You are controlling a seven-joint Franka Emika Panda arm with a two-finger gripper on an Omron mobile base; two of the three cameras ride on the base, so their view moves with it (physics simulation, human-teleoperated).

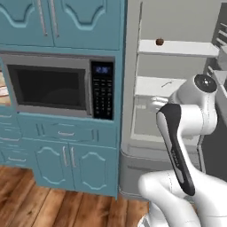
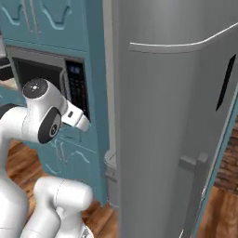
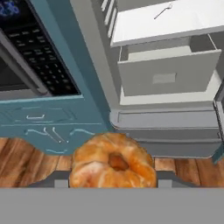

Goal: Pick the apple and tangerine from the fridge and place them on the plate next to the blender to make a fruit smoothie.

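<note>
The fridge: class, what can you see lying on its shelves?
In the fridge, the apple sits on the upper shelf. The shelf below looks bare but for a small utensil, though the robot arm covers its right part.

Open fridge (image 1: 177, 88) — shelves reachable

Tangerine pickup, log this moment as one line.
gripper: shut on tangerine | apple: on fridge shelf | fridge: open
</note>
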